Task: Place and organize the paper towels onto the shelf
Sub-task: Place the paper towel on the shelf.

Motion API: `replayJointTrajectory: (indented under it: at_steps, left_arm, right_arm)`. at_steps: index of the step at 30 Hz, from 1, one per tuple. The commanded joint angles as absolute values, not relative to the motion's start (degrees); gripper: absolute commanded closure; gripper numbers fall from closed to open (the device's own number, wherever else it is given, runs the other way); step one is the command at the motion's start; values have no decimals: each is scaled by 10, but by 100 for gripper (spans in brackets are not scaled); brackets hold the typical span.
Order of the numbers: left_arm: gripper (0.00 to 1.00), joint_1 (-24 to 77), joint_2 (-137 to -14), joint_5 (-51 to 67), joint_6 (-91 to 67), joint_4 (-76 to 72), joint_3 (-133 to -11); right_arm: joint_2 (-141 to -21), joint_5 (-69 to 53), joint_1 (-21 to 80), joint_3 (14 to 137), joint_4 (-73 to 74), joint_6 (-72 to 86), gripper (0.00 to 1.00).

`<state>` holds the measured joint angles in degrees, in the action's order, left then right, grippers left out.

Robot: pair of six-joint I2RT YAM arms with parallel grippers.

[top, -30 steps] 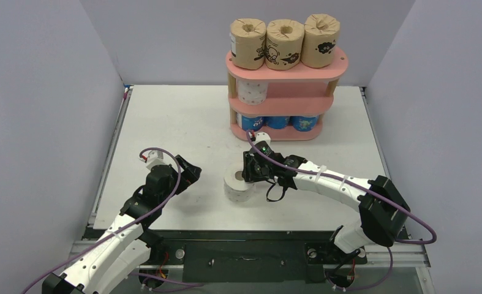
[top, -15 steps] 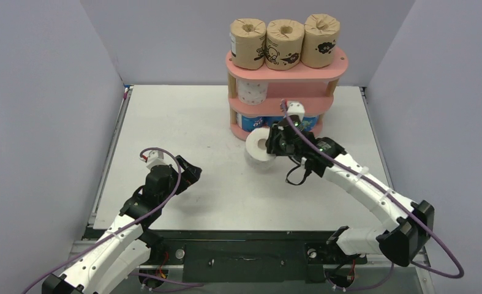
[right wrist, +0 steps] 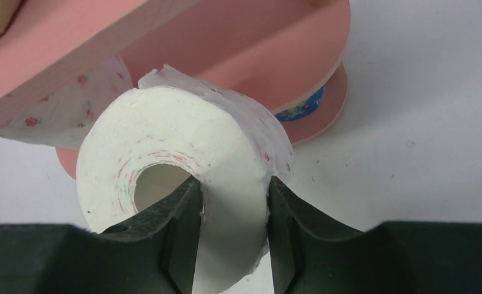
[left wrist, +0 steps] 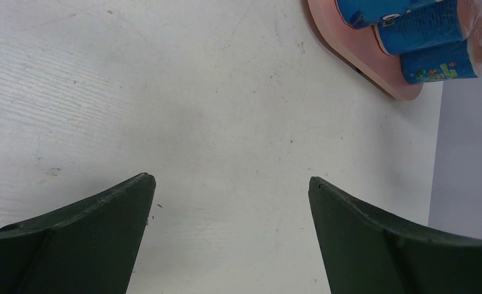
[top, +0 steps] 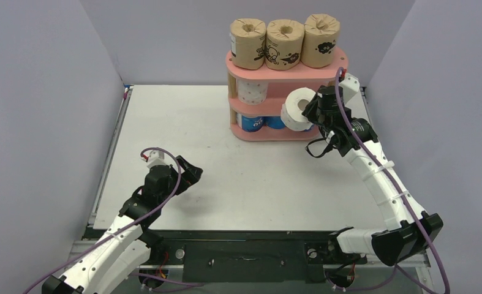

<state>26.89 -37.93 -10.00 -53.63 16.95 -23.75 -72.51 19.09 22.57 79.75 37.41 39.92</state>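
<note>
Overhead, the right end effector (top: 315,109) grips a white roll (top: 296,110) just in front of the shelf's (top: 275,76) middle tier, toward its right end. Free space lies directly beyond, right of the dotted roll (top: 252,92) standing there. The left end effector (top: 188,173) hangs open over the desk (top: 183,122), well apart, so the right arm is nearer.

From the left wrist, wide-spread fingers frame bare desk, with the blue rolls (left wrist: 422,37) far off.

From the right wrist, one finger sits in the roll's core and the other outside it. Its long axis points back at the camera, so it probably needs tipping upright.
</note>
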Motion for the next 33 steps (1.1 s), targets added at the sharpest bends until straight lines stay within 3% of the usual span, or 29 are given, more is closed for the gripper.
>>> replayJointTrajectory:
  at_steps: [1, 33]
  left_arm:
    - [4, 265, -363, -95, -532, 165, -263]
    - [4, 265, -386, -94, -545, 151, -259]
  right_arm:
    - [-750, 202, 218, 859, 334, 427, 73]
    - [-860, 183, 188, 933, 291, 453, 74]
